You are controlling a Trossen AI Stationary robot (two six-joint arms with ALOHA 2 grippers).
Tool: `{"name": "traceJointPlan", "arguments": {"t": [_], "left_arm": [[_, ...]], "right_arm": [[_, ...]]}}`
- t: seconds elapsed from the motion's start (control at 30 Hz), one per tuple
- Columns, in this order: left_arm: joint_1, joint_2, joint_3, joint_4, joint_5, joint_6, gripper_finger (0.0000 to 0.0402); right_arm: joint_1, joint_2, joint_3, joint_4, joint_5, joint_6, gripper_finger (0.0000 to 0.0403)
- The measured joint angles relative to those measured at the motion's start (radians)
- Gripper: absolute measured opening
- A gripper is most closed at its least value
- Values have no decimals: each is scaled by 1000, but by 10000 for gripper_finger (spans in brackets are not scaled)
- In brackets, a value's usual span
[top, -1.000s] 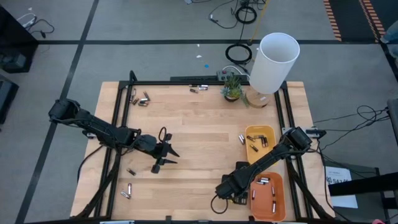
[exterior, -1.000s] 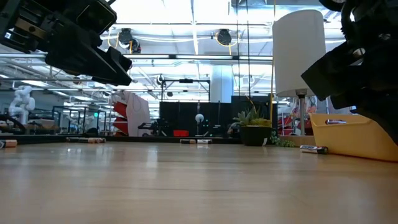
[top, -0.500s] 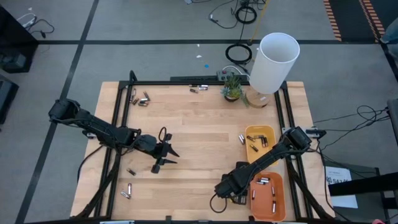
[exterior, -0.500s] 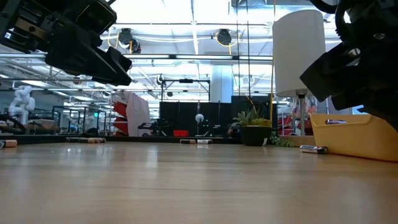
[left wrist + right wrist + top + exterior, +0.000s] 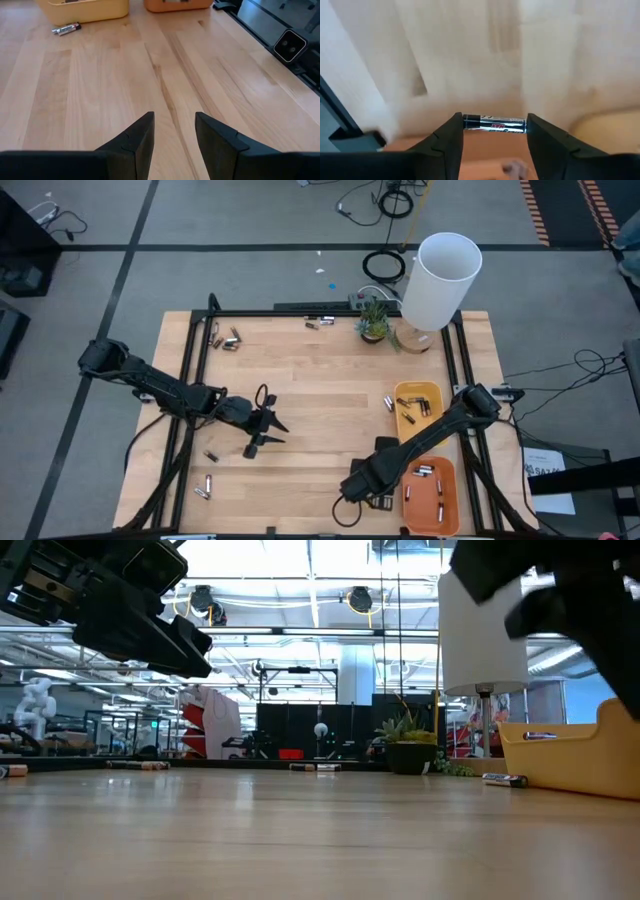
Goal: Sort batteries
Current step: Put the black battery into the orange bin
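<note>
- A dark-bodied battery [image 5: 495, 124] is clamped end to end between the two fingers of the right gripper [image 5: 494, 131], lifted clear of the wooden table [image 5: 320, 380].
- In the high view the right gripper [image 5: 362, 483] is seen near the table's front edge, just beside the orange tray [image 5: 431, 492], in which several batteries are lying.
- More batteries are held in the yellow tray [image 5: 418, 410], set just behind the orange one, and two batteries are lying on the table just beside that tray's left wall.
- Loose batteries are scattered elsewhere: a small group [image 5: 227, 339] near the far left corner, a few [image 5: 318, 323] at the far edge beside the small potted plant [image 5: 374, 318], and three [image 5: 205, 481] near the front left.
- The left gripper [image 5: 174, 131] is held above bare wood at the table's left-centre, its fingers parted with nothing between them.
- A white lamp shade [image 5: 440, 280] is placed at the far right corner.
- In the low view the yellow tray [image 5: 575, 765] is seen on the right, with a battery [image 5: 503, 779] on the table before it.
</note>
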Motion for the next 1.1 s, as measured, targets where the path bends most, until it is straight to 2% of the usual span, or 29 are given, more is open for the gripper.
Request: {"name": "traceJointPlan", "arguments": {"t": [0.13, 0.33, 0.63, 0.83, 0.97, 1.1], "left_arm": [[0, 0, 0, -1, 0, -7, 153], [-20, 0, 15, -8, 0, -49, 153], [-94, 0, 82, 2, 0, 22, 153], [-124, 0, 91, 5, 0, 27, 153], [-132, 0, 105, 12, -1, 27, 153], [-134, 0, 123, 13, -1, 35, 153]], "right_arm": [[20, -11, 66, -123, 39, 35, 169], [91, -80, 52, -216, 42, 213, 169], [234, -138, 9, -224, 42, 471, 169], [313, -137, -98, -105, 5, 557, 170], [330, -137, -153, -99, -11, 631, 189], [328, -137, -161, -121, -11, 659, 232]]}}
